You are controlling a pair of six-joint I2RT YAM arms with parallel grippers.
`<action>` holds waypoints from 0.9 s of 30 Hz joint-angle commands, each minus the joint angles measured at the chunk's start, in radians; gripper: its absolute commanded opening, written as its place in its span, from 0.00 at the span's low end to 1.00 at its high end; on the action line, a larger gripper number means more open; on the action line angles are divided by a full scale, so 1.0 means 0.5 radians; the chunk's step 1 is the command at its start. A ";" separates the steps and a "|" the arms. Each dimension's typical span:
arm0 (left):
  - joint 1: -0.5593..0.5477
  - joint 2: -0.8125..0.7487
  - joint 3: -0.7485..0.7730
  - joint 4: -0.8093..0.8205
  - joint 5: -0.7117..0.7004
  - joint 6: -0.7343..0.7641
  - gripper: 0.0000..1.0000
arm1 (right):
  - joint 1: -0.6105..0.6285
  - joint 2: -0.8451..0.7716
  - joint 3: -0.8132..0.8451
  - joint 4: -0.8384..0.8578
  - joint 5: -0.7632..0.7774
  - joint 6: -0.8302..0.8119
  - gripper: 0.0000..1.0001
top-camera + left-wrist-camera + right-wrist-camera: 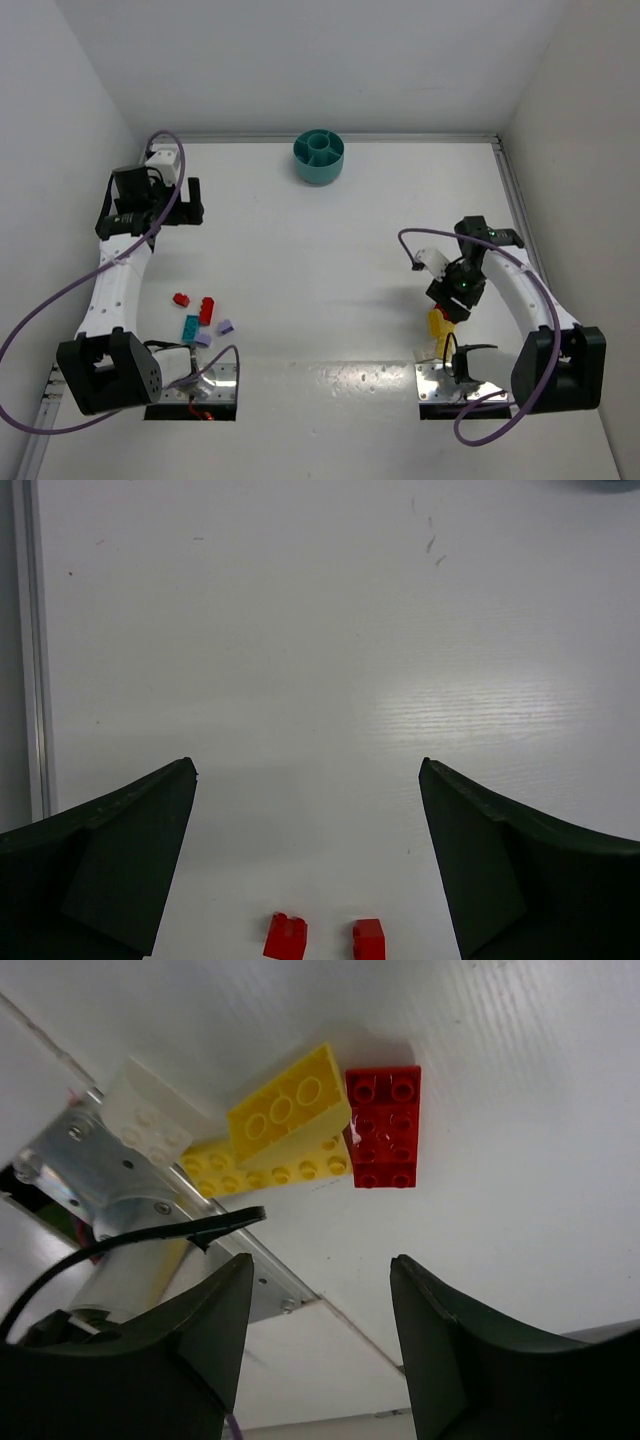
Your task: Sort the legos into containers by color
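The left gripper and the right gripper both had their fingers apart, holding nothing. The red and yellow legos lay on the tabletop, well away from the teal bowl.

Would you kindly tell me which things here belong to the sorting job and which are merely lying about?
Job: red legos, yellow legos, teal lego, purple legos, divided teal bowl.
Not the job: purple cables, metal base plates.

No readable text, label, brand mark, number or sign on the legos, the teal bowl, the left arm, the right arm or the table.
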 commanded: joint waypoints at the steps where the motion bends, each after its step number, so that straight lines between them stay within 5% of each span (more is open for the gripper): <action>1: 0.013 -0.007 -0.013 0.095 0.018 0.027 1.00 | 0.006 -0.061 -0.145 0.147 0.164 -0.228 0.57; 9: 0.013 -0.007 -0.013 0.095 0.119 0.048 1.00 | 0.006 -0.028 -0.348 0.497 0.290 -0.370 0.58; 27: 0.013 0.085 -0.068 0.150 0.119 0.048 1.00 | 0.025 0.399 -0.262 0.583 0.177 -0.296 0.62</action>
